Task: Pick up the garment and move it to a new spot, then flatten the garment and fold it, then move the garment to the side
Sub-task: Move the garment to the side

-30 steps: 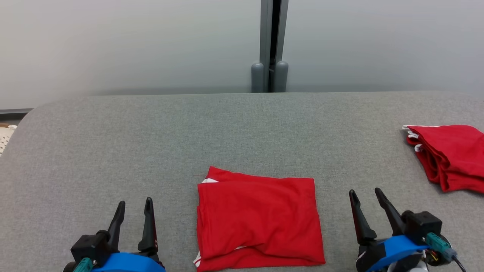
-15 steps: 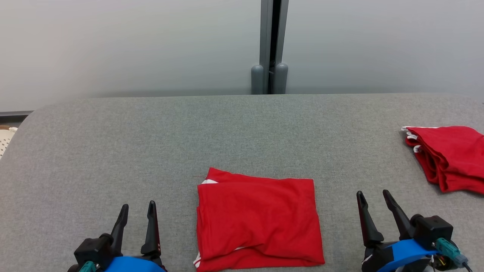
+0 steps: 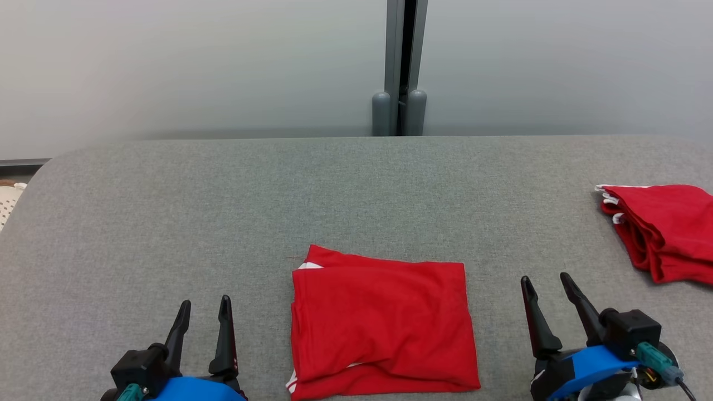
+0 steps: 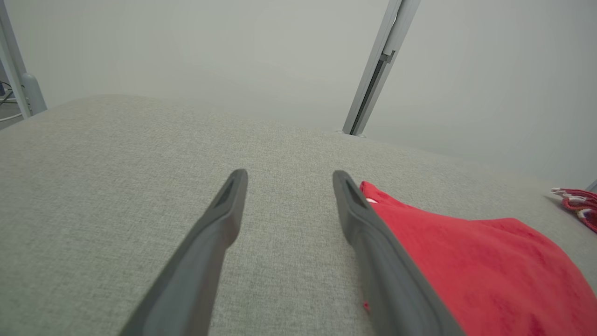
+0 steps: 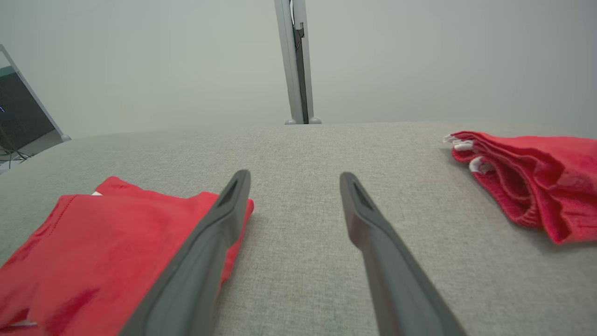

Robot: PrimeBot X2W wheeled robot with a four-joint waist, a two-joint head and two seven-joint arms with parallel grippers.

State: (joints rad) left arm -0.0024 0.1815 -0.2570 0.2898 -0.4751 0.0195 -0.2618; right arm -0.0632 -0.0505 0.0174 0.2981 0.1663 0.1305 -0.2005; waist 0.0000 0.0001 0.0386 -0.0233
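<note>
A red garment (image 3: 381,323) with white trim lies folded into a rough rectangle near the front middle of the grey padded table (image 3: 356,195). The left wrist view has it (image 4: 480,270) to the right of the fingers, and the right wrist view has it (image 5: 107,247) to their left. My left gripper (image 3: 205,303) hovers open to the garment's left, holding nothing. To its right my right gripper (image 3: 544,278) stands open and holds nothing. Both sit apart from the cloth.
A second folded red garment (image 3: 663,231) with white trim lies at the table's right edge, also in the right wrist view (image 5: 531,182). A grey post (image 3: 400,67) stands against the pale wall behind the table. The table's left corner is rounded.
Both grippers stayed nearly in place. The picture wobbled slightly. Neither garment moved.
</note>
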